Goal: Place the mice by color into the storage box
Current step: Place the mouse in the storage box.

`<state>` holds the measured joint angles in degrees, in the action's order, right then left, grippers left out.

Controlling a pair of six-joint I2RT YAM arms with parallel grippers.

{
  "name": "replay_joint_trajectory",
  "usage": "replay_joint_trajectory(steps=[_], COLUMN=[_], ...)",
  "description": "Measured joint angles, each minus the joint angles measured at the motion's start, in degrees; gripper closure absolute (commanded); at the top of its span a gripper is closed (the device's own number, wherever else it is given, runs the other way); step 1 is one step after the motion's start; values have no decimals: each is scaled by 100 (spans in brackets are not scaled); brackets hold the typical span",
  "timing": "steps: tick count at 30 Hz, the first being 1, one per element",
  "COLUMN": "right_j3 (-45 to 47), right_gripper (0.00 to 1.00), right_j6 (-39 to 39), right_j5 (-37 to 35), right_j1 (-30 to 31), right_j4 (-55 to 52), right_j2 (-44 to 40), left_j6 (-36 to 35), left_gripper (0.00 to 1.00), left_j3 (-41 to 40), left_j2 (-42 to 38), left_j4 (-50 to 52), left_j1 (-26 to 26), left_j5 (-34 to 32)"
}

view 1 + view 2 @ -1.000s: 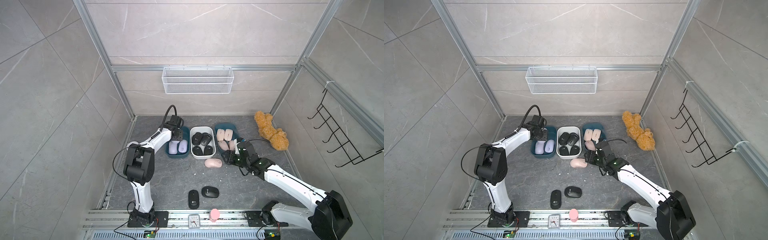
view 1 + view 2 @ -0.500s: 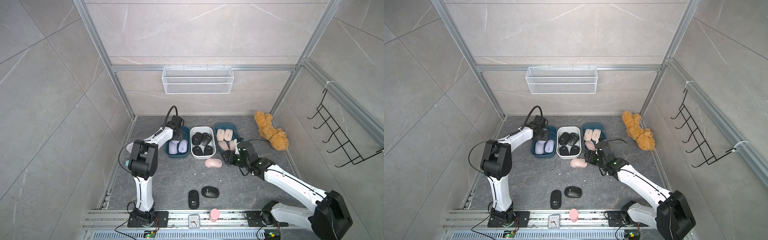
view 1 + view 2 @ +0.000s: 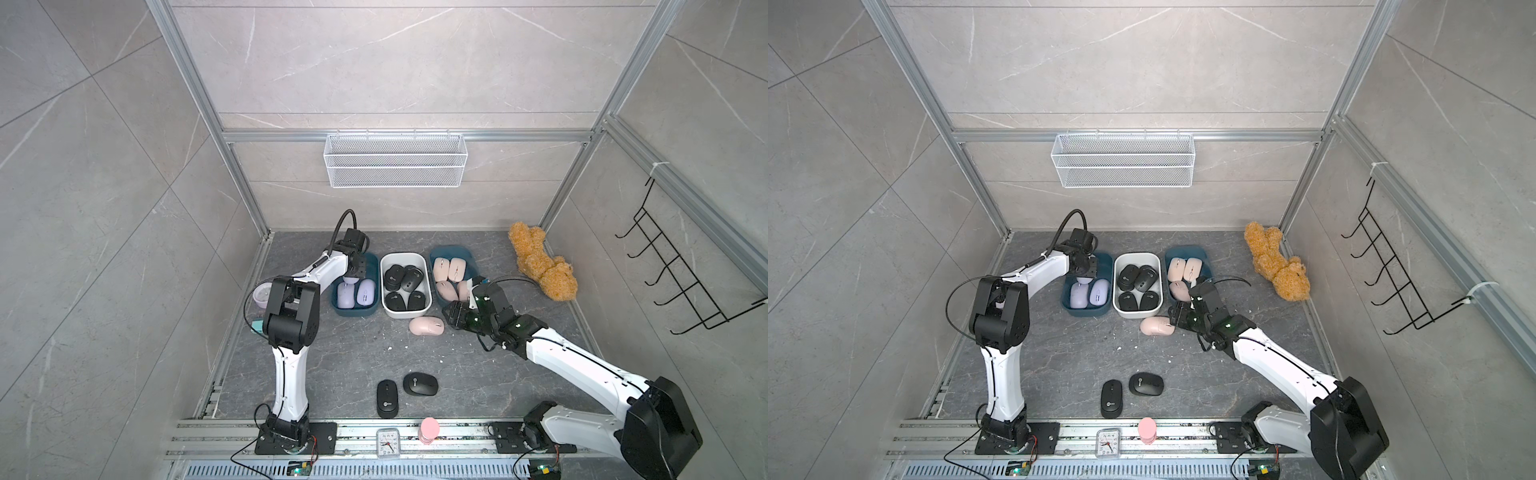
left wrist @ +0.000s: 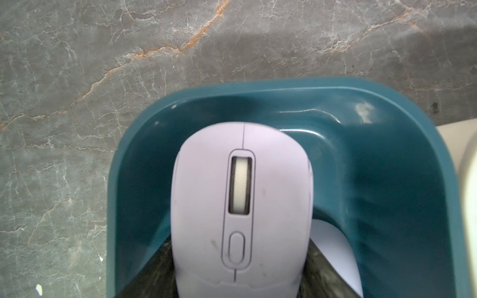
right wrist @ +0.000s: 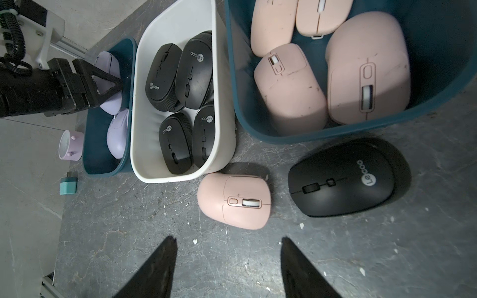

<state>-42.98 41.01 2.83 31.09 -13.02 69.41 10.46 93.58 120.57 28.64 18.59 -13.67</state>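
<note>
One lilac mouse (image 4: 240,206) is clamped in my left pincer (image 3: 354,272), wheel side up, at the far end of the left teal bin (image 4: 387,154) and inside its walls. I cannot tell whether it touches the bin's floor. Two more lilac mice (image 3: 345,297) lie side by side in the near end of that bin.

My right pincer (image 5: 227,242) stands parted with nothing between its tips. It points at bare floor just short of a loose pink mouse (image 5: 235,200), which lies on the floor beside the near corner of the white bin (image 5: 139,129). Next to that one, in front of the right teal bin (image 5: 247,121), lies a loose black mouse (image 5: 346,180) marked "Lecoo" in pale letters. My right arm hides it in both top views.

The white bin, in the middle, holds at least four black mice (image 5: 165,74), and those whose tops I can see bear the same "Lecoo" mark. Four pale pink mice (image 5: 289,87) fill the right teal bin, and I read no writing on them.

Well apart, near the front rail, two further black mice (image 3: 387,398) lie close together, their pale logos too small to read. On the rail stand a small clock (image 3: 387,444) and a pink cylinder (image 3: 429,430). A brown teddy bear (image 3: 540,266) lies by the right wall.
</note>
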Motion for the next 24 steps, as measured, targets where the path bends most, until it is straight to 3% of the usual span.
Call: replay_joint_trajectory(steps=[5, 13, 24], right_j3=[0, 0, 0], right_gripper=[35, 35, 35], right_j6=[2, 31, 39], right_j5=[0, 2, 0], right_j1=[0, 0, 0], right_j4=[0, 2, 0], right_j2=[42, 68, 79], left_j6=[-7, 0, 0], left_gripper=[41, 29, 29], left_j3=[35, 39, 39], left_j2=[170, 184, 136], left_j4=[0, 7, 9], left_j1=[-11, -22, -22], left_j5=[-2, 4, 24])
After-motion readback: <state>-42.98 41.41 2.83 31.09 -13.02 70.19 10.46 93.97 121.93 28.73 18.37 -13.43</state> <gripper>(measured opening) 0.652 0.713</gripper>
